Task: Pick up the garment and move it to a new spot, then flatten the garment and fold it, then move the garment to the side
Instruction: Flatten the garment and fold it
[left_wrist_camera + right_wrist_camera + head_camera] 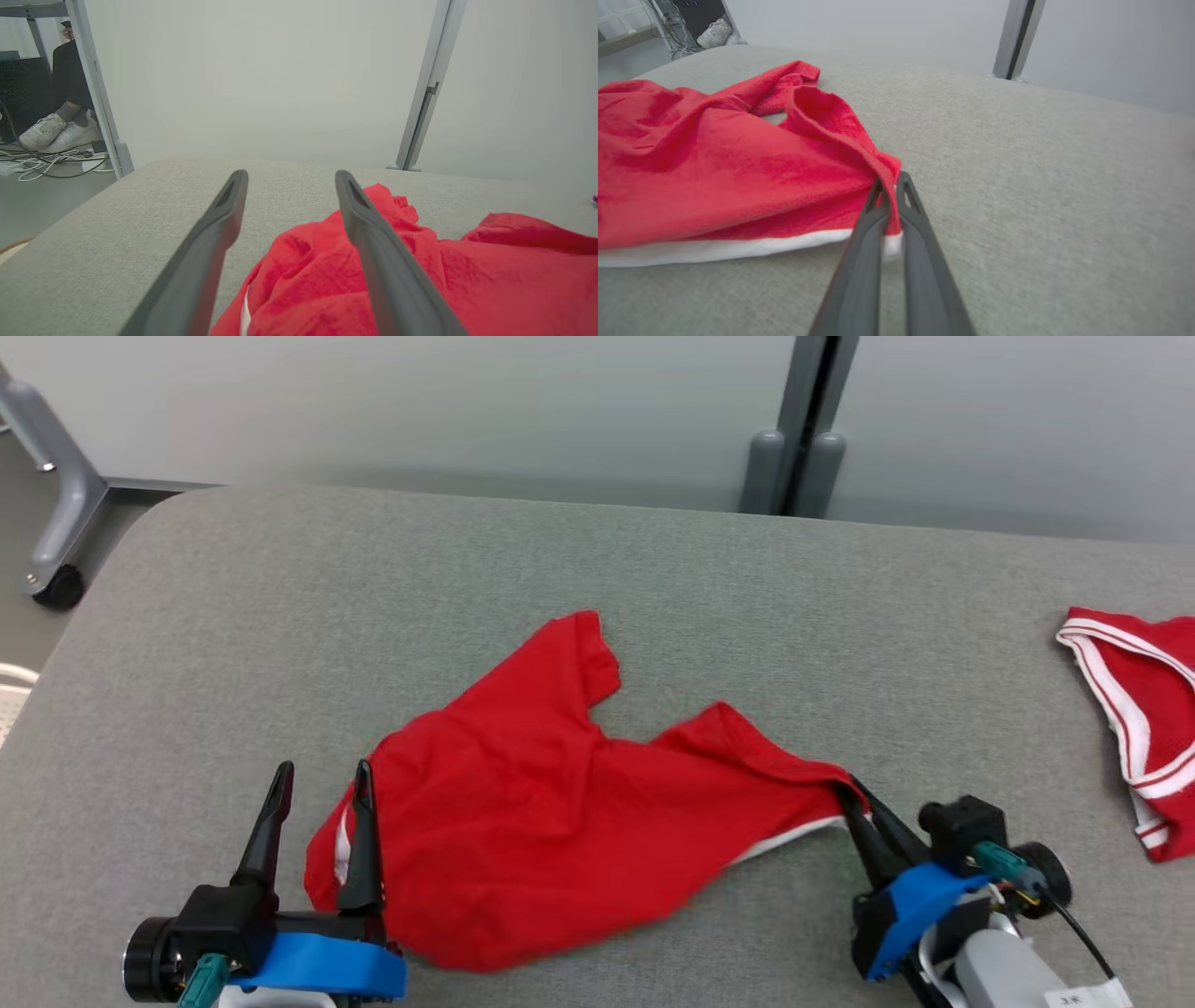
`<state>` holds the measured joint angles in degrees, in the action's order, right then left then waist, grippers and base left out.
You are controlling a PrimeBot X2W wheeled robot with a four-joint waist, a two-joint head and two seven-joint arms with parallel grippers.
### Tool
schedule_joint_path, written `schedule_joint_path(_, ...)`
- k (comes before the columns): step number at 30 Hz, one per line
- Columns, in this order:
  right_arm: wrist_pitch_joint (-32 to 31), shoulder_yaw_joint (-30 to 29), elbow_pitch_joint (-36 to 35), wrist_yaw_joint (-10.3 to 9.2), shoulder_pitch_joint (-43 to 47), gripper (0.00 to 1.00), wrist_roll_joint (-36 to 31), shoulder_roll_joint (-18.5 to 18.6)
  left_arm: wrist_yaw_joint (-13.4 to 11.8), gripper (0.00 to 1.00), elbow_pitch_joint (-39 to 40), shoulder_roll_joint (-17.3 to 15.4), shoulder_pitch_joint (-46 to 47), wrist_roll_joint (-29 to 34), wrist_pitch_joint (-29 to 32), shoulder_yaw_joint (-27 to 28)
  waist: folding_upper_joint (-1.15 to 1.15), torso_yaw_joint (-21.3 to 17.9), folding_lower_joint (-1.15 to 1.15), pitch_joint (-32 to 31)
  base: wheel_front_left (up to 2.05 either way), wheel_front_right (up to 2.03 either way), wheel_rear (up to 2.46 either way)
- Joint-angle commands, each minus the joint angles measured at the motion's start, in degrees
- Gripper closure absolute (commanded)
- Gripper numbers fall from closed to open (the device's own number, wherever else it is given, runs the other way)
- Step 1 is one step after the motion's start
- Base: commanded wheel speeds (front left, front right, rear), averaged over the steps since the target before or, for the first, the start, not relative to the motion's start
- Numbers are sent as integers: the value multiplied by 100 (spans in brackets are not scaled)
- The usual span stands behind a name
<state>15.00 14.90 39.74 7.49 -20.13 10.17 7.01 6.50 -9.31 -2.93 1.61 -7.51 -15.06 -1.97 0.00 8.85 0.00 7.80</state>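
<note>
The grey padded table (597, 569) is taken as the reference. A crumpled red garment (523, 803) is spread across the table's middle, toward its near edge. A second red piece with white trim (1139, 709) is left at the table's right side, well apart. At the table's near left, the left gripper (322, 770) is held with its fingers wide apart. One finger is set over the garment's left edge and the other over bare table; no cloth is touched there. At the table's near right, the right gripper (851, 791) is clamped on the garment's right corner, just above the white hem (738, 249).

The pickup is judged half prepared. For a clean lift, the left edge should be pinched firmly before anything is raised. Both corners should then be lifted together and kept level, so the cloth is hung open rather than dragged into a bunch.
</note>
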Motion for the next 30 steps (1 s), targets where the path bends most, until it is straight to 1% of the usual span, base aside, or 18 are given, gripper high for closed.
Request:
schedule_joint_path(1, 20, -60, -61, 2, 142, 100, 48, 104, -14, 0, -22, 7, -26, -1, -14, 21, 0, -137, 0, -94, 0, 0, 0)
schedule_joint_path(4, 20, -297, -305, 2, 410, 100, 124, 374, -17, 0, -50, 6, -79, -26, -13, 16, 0, -297, 0, -143, 0, 0, 0)
schedule_joint_path(8, 12, -553, -557, 2, 901, 100, 265, 624, -26, 0, -66, 4, -104, -51, -14, 6, 0, -439, 0, -198, 0, 0, 0)
schedule_joint_path(9, -35, -689, -689, 2, 1150, 100, 339, 734, -27, 0, -65, 5, -114, -53, -14, -2, 0, -483, 0, -220, 0, 0, 0)
schedule_joint_path(11, -92, -837, -811, 2, 1397, 100, 396, 794, -27, 0, -69, 5, -128, -54, -14, 6, 0, -512, 0, -243, 0, 0, 0)
schedule_joint_path(14, -174, -995, -1004, 2, 1696, 100, 478, 720, -30, 0, -68, 5, -148, -57, -14, 34, 0, -557, 0, -281, 0, 0, 0)
schedule_joint_path(15, -171, -1036, -1088, 2, 1754, 20, 491, 685, -31, 0, -65, 5, -165, -61, -14, 38, 0, -571, 0, -292, 0, 0, 0)
schedule_joint_path(16, -162, -1071, -1155, 2, 1808, 0, 479, 673, -29, 0, -67, 5, -184, -66, -14, 38, 0, -582, 0, -310, 0, 0, 0)
schedule_joint_path(18, -102, -1247, -1350, 2, 1869, 0, 377, 620, -26, 0, -69, 5, -222, -67, -14, 50, 0, -607, 0, -338, 0, 0, 0)
schedule_joint_path(21, -38, -1509, -1748, 2, 1983, 0, 191, 388, -16, 0, -61, 6, -262, -50, -14, 72, 0, -646, 0, -380, 0, 0, 0)
schedule_joint_path(23, -8, -1653, -2054, 2, 2016, 0, 102, 300, -6, 0, -56, 6, -288, -27, -14, 84, 0, -668, 0, -407, 0, 0, 0)
schedule_joint_path(27, 17, -1697, -2662, 2, 2101, 0, -32, 63, 17, 0, -62, 5, -354, 10, -14, 111, 0, -703, 0, -458, 0, 0, 0)
schedule_joint_path(30, 18, -1717, -3266, 2, 2202, 0, -71, -103, 26, 0, -68, 6, -376, 28, -14, 110, 0, -706, 0, -493, 0, 0, 0)
